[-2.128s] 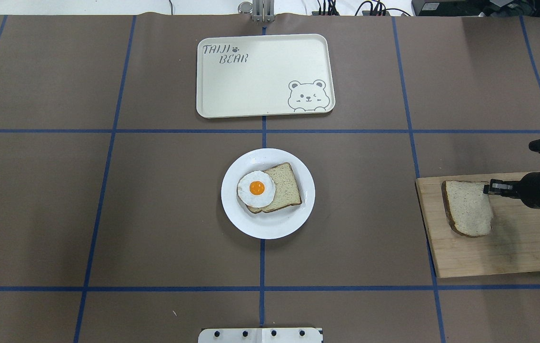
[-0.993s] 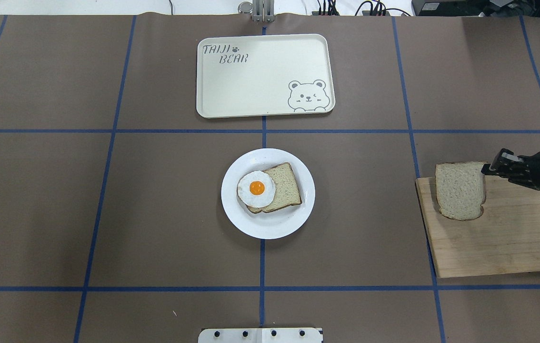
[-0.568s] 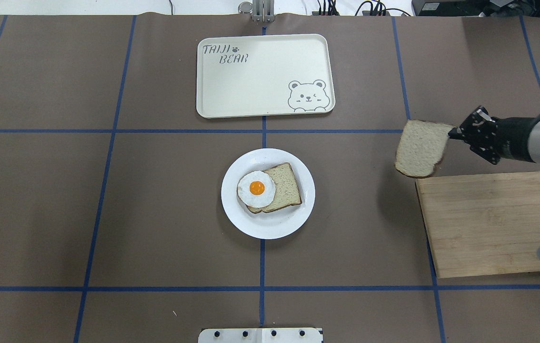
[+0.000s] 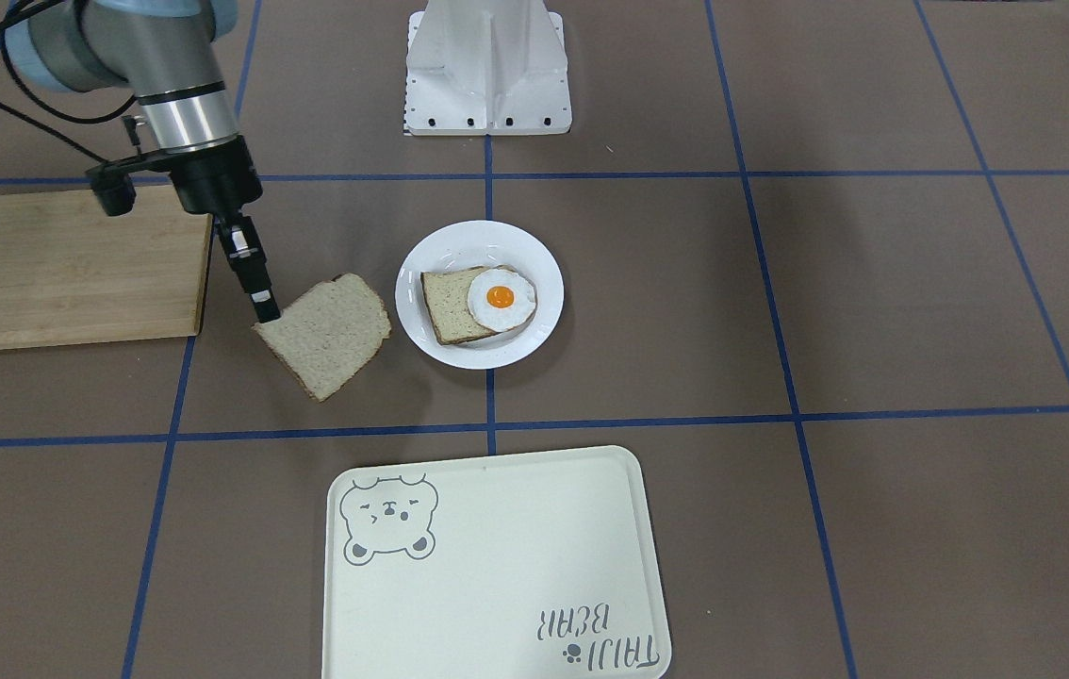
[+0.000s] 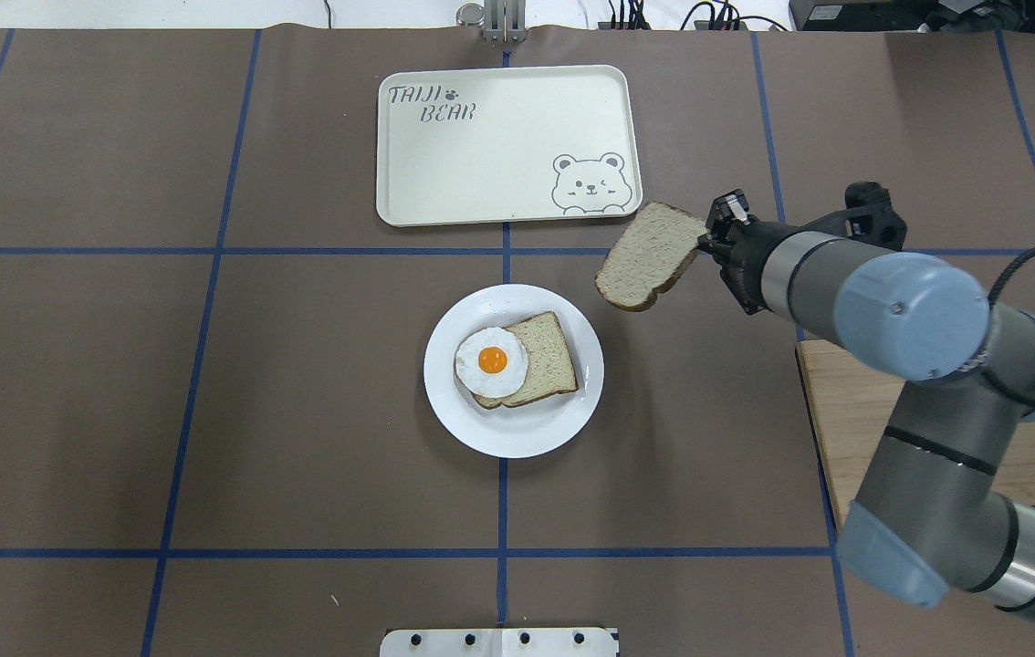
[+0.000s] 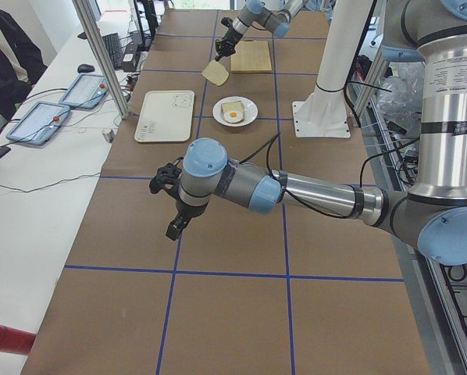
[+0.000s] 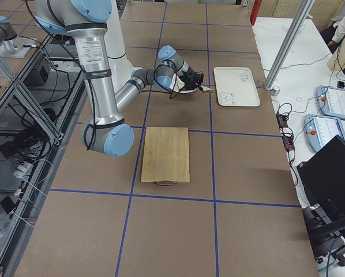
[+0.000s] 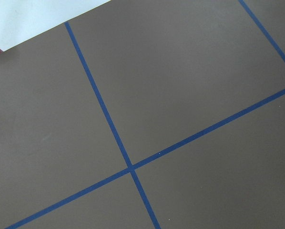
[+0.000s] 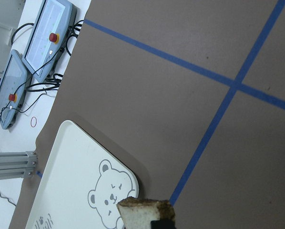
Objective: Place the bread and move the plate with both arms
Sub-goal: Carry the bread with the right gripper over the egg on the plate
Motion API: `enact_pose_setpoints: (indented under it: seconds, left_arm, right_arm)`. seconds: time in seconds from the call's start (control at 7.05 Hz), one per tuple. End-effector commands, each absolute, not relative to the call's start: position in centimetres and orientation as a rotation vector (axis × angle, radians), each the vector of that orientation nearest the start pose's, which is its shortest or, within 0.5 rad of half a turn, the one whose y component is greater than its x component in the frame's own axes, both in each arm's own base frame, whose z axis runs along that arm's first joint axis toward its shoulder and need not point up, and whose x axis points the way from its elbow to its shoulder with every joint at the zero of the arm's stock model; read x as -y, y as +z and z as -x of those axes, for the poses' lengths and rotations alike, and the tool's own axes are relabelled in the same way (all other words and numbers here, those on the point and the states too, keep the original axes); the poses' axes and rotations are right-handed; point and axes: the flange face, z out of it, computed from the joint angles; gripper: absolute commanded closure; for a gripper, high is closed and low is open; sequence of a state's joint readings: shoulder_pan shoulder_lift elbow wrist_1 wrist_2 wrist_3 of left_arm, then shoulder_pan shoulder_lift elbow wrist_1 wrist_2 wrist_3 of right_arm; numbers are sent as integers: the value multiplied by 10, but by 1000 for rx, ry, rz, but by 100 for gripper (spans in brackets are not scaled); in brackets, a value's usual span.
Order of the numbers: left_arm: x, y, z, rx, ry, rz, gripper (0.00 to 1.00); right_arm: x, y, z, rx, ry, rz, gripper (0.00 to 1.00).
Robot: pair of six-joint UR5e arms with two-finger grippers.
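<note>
Right gripper [image 5: 705,241]: black 2-finger claw pinching 1 corner of the pale, speckled bread slice with dark brown crust [image 5: 648,256]. The slice hangs tilted in the air, off the wooden cutting board [image 5: 832,392]. It is near the round glossy white plate [image 5: 517,443] but not over it. In the overhead view it sits beside the bear corner of the cream rectangular tray [image 5: 481,137].

The plate holds a matching slice [image 5: 549,360] with a fried egg [image 5: 492,361] on top.

Left gripper [image 6: 176,225]: well apart from the plate, above the brown table cover [image 6: 241,312]. Whether it is spread or closed, cannot tell.

Judgement: pickup done, transport under way. Remaining: lay the bread on the plate, then move the plate with 2 arms, presumably to the tray.
</note>
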State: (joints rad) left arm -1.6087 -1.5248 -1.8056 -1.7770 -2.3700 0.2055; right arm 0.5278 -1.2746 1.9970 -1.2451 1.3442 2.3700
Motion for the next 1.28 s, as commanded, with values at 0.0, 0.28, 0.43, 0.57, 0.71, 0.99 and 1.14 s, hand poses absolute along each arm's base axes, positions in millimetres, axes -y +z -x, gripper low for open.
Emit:
enact_pose_setpoints:
  seconds: [0.0,0.28,0.43,0.57,0.71,0.99,1.14]
  left_arm:
    - [482,539,80,-740,315,-466,2]
    - [483,539,80,-741,314,-466,2]
    - [483,539,80,-741,314,-466,2]
    - [483,540,80,-741,313,-464,2]
    - [483,540,80,-741,313,-464,2]
    - [485,541,80,-741,312,-462,2]
    - [486,540,80,-741,313,-464,2]
  right_arm:
    - [380,226,457,1119,1486,-87,100]
    - [357,182,518,1063,1595,-127,100]
    - [355,176,546,1050,1622,-152,100]
    - [346,178,560,1039,1613,-159,100]
    - [334,182,571,1038,1595,-175,100]
    - [319,187,582,994,1567,-194,100]
    - [313,192,585,966,1540,-212,100]
